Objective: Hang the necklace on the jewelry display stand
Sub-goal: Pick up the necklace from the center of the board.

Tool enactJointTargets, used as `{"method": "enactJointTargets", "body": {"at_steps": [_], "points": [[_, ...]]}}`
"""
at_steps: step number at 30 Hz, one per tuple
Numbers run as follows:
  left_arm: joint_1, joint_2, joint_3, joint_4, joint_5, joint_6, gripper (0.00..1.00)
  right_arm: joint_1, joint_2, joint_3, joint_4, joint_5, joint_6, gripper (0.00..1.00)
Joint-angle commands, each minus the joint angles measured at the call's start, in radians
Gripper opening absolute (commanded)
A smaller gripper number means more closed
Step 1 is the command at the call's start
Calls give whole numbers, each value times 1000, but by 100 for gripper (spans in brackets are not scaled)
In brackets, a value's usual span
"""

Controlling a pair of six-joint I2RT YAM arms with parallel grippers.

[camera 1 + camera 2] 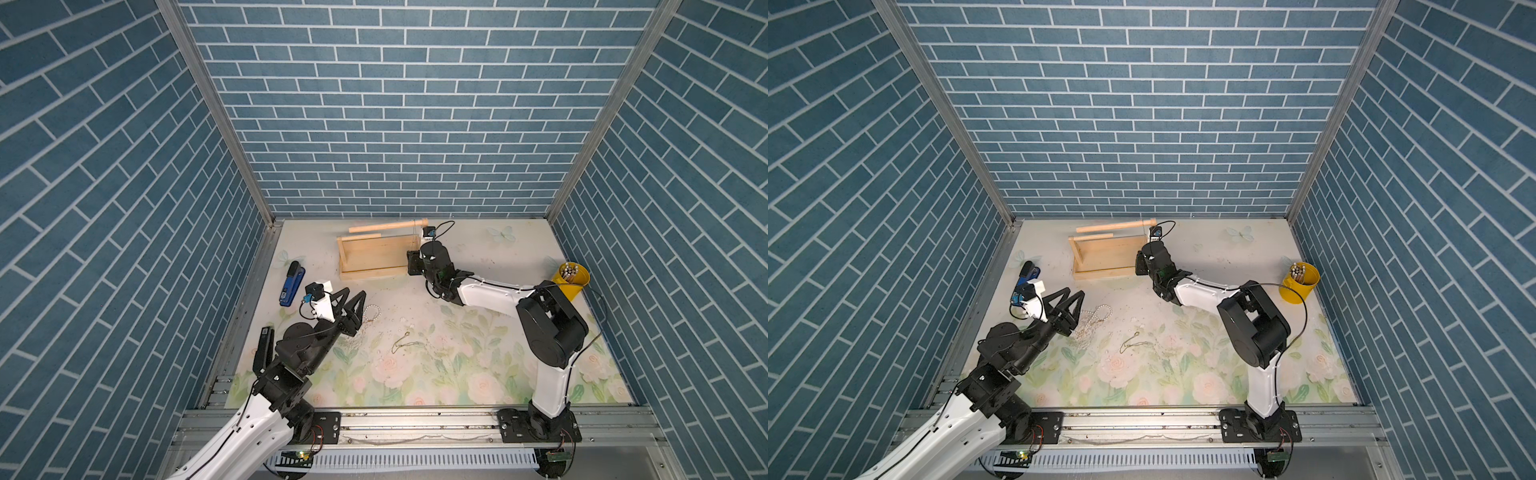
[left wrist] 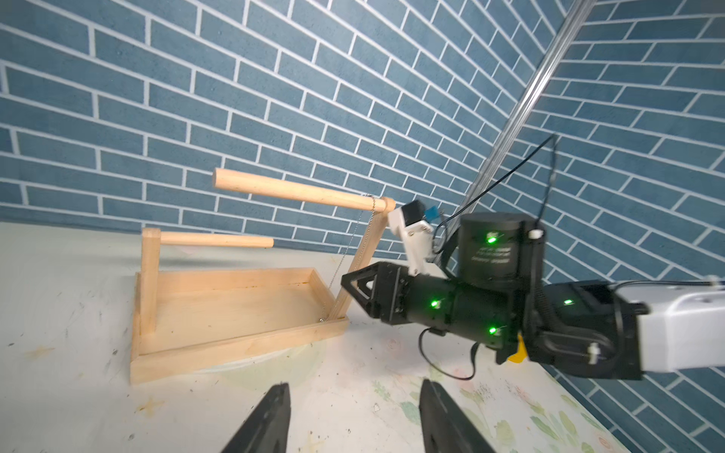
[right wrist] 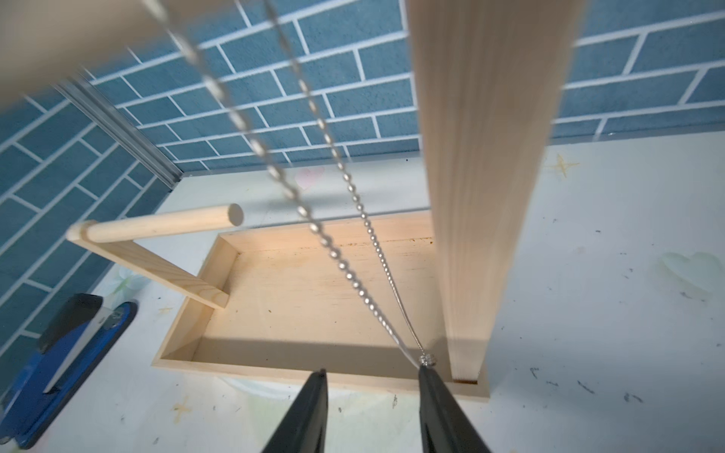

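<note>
The silver bead-chain necklace (image 3: 333,253) hangs by its own weight from the top bar of the pale wooden jewelry display stand (image 3: 490,196), so the right fingers (image 3: 310,412) stand parted and empty at the stand's base, and the left fingers (image 2: 270,415) are likewise parted and empty.

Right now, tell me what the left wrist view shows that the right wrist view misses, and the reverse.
Only the left wrist view: the right arm beside the tall upright, and the upper bar from end to end. Only the right wrist view: the blue stapler, and the open right tool with the chain's end at one fingertip. Both: the jewelry display stand, its lower bar, and the hanging necklace.
</note>
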Motion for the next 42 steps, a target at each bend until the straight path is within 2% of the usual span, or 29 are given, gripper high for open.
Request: {"method": "enactJointTargets", "body": {"at_steps": [1,4,7,11,16,21,25,30,35,42], "points": [[3,34,64,-151,-143,-50,58,4,-120,7,-54,-23,-7,42],[4,90,130,-316,-265,-115,58,12,-192,-58,-80,-27,-7,42],[6,155,167,-434,-307,-155,58,28,-241,-114,-116,-24,-8,42],[7,281,199,-485,-201,-113,51,54,-275,-188,-145,-34,7,42],[4,512,224,-491,-54,-54,43,88,-349,-336,-77,-66,44,42],[3,713,294,-456,-56,17,34,115,-454,-468,-32,-69,69,42],[13,782,334,-405,-110,79,35,122,-524,-547,-14,-69,86,42],[113,882,317,-343,42,88,35,128,-587,-608,-19,-75,88,42],[128,966,306,-324,102,93,35,127,-636,-655,-21,-55,83,42],[127,954,280,-318,103,73,36,127,-650,-680,-10,-46,81,42]]}}
